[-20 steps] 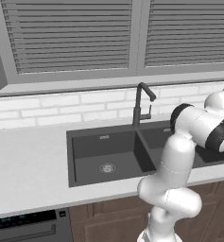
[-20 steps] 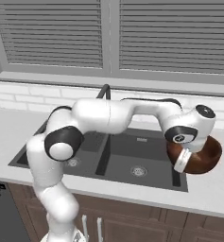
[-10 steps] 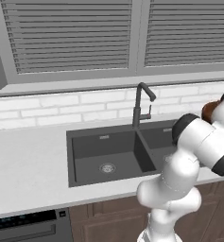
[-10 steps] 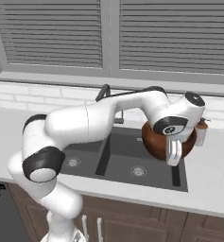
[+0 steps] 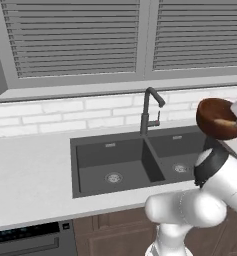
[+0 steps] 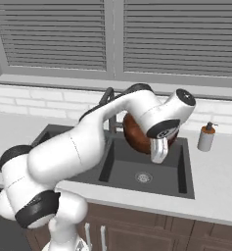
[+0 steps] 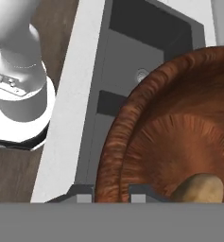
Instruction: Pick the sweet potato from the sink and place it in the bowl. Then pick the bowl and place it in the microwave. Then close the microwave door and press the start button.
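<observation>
The dark reddish-brown wooden bowl [image 5: 217, 117] hangs tilted in the air above the right basin of the dark grey sink [image 5: 92, 152]. My gripper [image 7: 111, 191] is shut on its rim, one fingertip on each side of the wall. The orange-tan sweet potato [image 7: 199, 188] lies inside the bowl, and it peeks over the rim [image 5: 224, 121] in the left base view. In the right base view the bowl [image 6: 135, 135] sits partly behind my hand, with the fingers [image 6: 159, 151] pointing down over the sink [image 6: 185, 166]. The microwave is out of view.
A dark gooseneck faucet [image 5: 147, 109] stands behind the sink divider, close to the bowl. A soap dispenser [image 6: 206, 137] stands on the white counter to the right of the sink. An appliance front [image 5: 27, 241] sits under the counter at the left. Window blinds run above the backsplash.
The arm has swung the bowl up off the counter right of the sink and leftward, so it now hangs over the right basin. The base views have not shifted.
</observation>
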